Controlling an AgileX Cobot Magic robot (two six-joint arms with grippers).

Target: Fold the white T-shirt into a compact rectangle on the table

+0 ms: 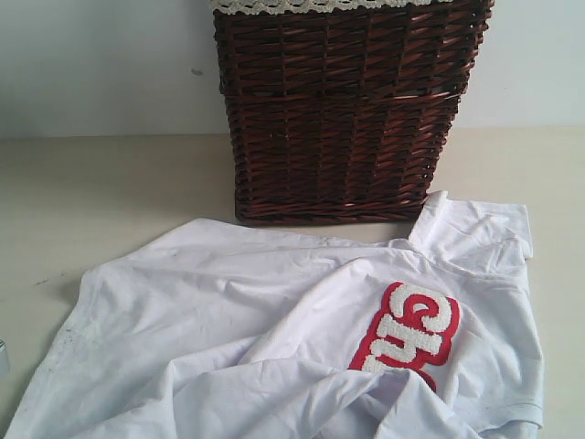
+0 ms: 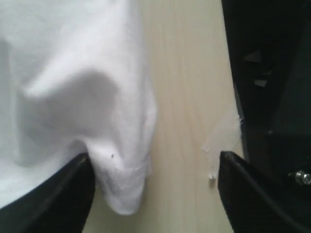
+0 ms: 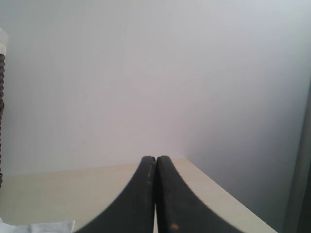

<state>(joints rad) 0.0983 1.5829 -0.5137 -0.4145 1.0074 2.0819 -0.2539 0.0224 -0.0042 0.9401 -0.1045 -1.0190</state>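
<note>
Lying rumpled on the table (image 1: 91, 192) before the basket (image 1: 347, 119), the white T-shirt (image 1: 274, 338) is not yet folded. The left gripper (image 2: 153, 167) is held wide astride 1 hem corner, probably for a pinch; nothing is gripped. The right gripper (image 3: 155, 162) is kept closed, empty, raised clear.

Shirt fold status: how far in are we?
Done: no fold shows. The white T-shirt lies rumpled on the table before the wicker basket, its red patch creased. In hand: the left gripper is open around a shirt edge, not clamped. The right gripper is shut, empty, facing the wall. Left: every fold into the rectangle.
</note>
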